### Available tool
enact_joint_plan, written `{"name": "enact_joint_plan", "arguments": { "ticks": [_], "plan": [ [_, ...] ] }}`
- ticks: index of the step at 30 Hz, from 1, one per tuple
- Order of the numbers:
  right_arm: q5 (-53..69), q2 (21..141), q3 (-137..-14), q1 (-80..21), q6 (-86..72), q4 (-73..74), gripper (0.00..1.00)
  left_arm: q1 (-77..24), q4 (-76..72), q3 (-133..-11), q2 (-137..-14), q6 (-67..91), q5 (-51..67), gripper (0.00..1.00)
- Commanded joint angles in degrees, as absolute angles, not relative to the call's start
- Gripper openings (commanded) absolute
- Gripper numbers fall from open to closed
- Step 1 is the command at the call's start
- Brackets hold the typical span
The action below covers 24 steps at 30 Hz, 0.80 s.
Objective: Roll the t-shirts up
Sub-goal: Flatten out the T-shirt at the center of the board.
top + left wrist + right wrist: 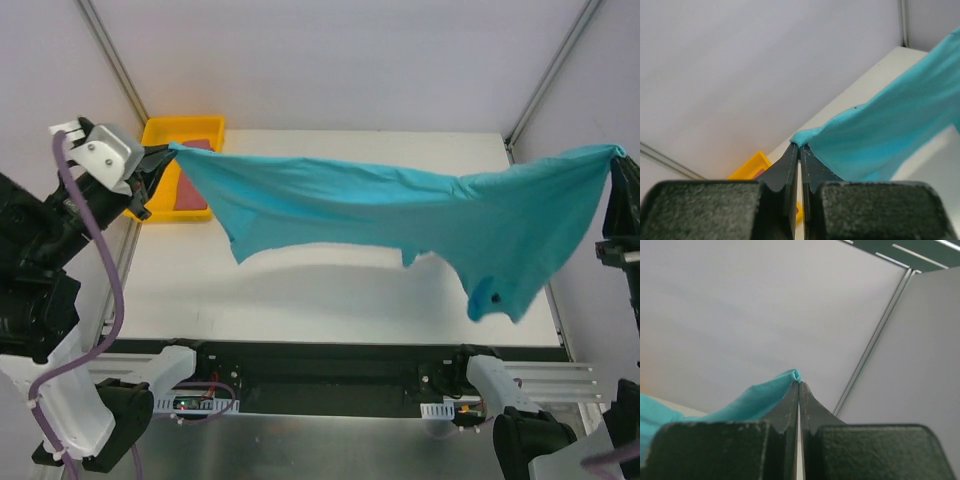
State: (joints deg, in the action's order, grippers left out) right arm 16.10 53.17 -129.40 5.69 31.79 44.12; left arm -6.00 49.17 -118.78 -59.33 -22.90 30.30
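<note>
L gripper: I've got the left gripper (166, 156) (800, 146) pressed together, pinching one bunched corner of the teal t-shirt (400, 210) (890, 135). On my L wrist cam the cloth nub sits right at the fingertips, with no gap visible between the jaws.

R gripper: the right gripper (617, 160) (799, 384) is also pressed tight. It's pinching the opposite end of the same shirt (750, 400). A small fold pokes just past the tips, and the rest trails away to its left.

Teal shirt: it hangs stretched btwn the two grippers, off the tabletop (330, 290), as far as I can tell from its shadow below. The top edge runs approx straight from one gripper to the other. The body sags beneath that line, deepest near the R gripper, where a lobe w/ a small dark spot droops lowest. A shorter flap hangs below and just inboard of the L gripper.

Pink shirt: the pink t-shirt (190, 195) lies in the yellow tray (185, 128) (747, 167), directly under the L gripper and partly hidden by it and the teal cloth. I can't tell whether it's folded or flat.

Tray: at the far L corner of the tabletop, beneath and just behind the L gripper, well apart from the R gripper.
</note>
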Motion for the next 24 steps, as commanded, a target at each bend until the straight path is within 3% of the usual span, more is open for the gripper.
{"name": "enact_joint_plan", "arguments": {
  "ticks": [1,5,14,18,24],
  "plan": [
    [13.2,54.2,-132.2,5.4,28.2,40.3,0.01,-2.9,44.4,-128.0,-61.3,-19.2,32.9,0.00],
    [13.4,59.1,-132.6,5.4,30.4,36.3,0.01,-2.5,44.0,-133.0,-65.9,-20.2,33.0,0.00],
    [21.7,65.9,-102.9,5.4,34.9,28.2,0.01,-2.5,43.9,-104.1,-73.8,-21.0,40.3,0.00],
    [23.6,73.8,-91.5,3.4,36.7,27.5,0.01,-2.5,43.9,-99.5,-86.6,-21.1,43.4,0.00],
    [22.9,98.1,-94.5,0.1,43.5,28.9,0.01,-3.2,44.4,-108.8,-113.6,-20.1,43.7,0.00]
  ]
}}
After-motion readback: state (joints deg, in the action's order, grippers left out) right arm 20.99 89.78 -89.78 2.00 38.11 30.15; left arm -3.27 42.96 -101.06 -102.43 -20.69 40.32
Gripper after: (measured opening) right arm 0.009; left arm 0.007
